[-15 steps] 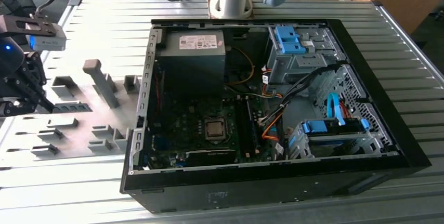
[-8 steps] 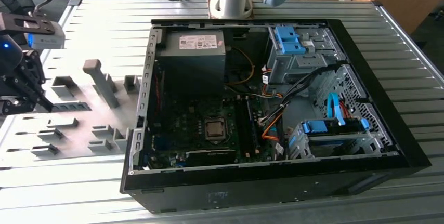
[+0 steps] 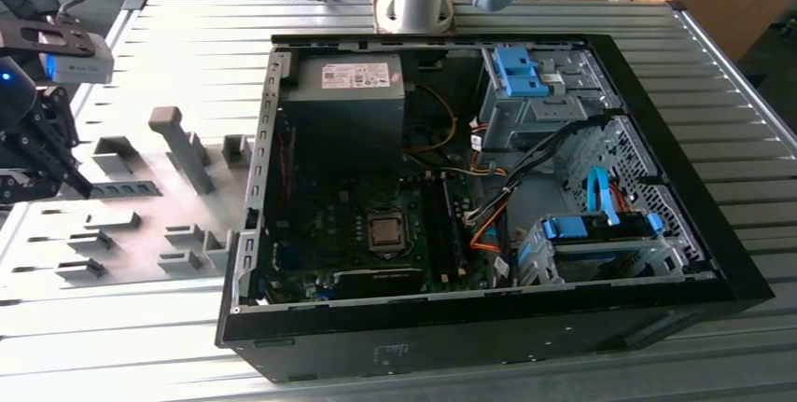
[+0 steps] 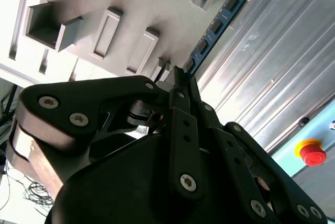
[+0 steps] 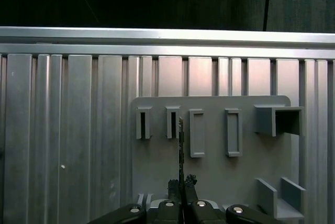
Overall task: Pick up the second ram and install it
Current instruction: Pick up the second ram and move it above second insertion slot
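Pinching the ram by one end, the gripper holds it over the grey tray — well apart from the case. So short a grip could let the stick pivot or slip — skewing it for seating.

Ribbed table: open computer case, grey, perhaps plastic, fixture plate
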`<state>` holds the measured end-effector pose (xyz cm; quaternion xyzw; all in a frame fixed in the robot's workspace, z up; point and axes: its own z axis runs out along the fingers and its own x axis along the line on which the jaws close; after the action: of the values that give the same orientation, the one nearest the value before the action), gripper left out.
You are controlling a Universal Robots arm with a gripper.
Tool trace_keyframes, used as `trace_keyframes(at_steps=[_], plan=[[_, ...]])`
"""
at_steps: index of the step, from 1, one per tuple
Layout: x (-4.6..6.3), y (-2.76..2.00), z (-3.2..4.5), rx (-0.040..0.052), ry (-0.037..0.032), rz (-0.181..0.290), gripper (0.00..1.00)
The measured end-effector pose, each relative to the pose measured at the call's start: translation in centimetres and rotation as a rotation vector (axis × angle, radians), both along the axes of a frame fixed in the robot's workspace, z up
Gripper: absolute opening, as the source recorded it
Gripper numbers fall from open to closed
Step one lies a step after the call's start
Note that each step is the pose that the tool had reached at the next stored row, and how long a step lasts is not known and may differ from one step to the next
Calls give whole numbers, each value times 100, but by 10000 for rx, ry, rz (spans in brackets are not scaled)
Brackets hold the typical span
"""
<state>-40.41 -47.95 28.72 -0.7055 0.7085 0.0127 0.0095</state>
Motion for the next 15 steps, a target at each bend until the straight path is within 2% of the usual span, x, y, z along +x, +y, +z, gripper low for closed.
trace_keyframes(at_steps=[15], plan=[[0, 0, 123, 0, 0, 0, 14]])
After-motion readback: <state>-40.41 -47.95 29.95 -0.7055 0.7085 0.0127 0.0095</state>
